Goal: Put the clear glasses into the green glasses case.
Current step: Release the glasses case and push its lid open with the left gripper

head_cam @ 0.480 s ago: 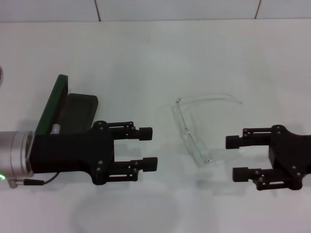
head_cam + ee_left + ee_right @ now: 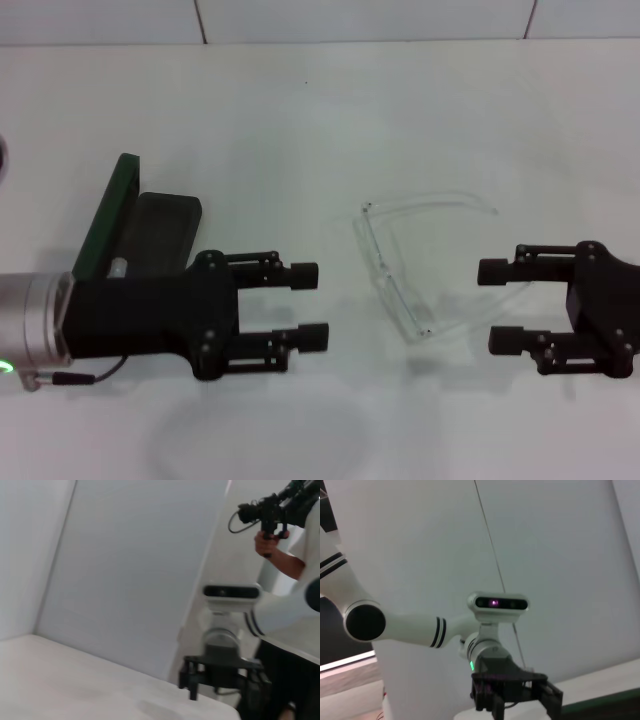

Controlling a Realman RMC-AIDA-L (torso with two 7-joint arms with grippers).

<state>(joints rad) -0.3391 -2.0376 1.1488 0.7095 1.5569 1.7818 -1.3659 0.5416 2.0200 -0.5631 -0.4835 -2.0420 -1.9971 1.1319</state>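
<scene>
Transparent plastic glasses (image 2: 405, 265) lie mid-worktop, arms unfolded. Beside the left edge, the dark green hinged case (image 2: 130, 230) stands open. Left gripper (image 2: 310, 305) and right gripper (image 2: 497, 305) flank the glasses, both spread wide, holding nothing.

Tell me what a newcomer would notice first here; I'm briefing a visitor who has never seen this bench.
Two black grippers face each other over the white table, both open: the left gripper on the robot's left, the right gripper on its right. Between them lie the clear glasses, unfolded and nearly invisible against the surface. Behind the left gripper the green glasses case stands open, dark lining showing.
</scene>
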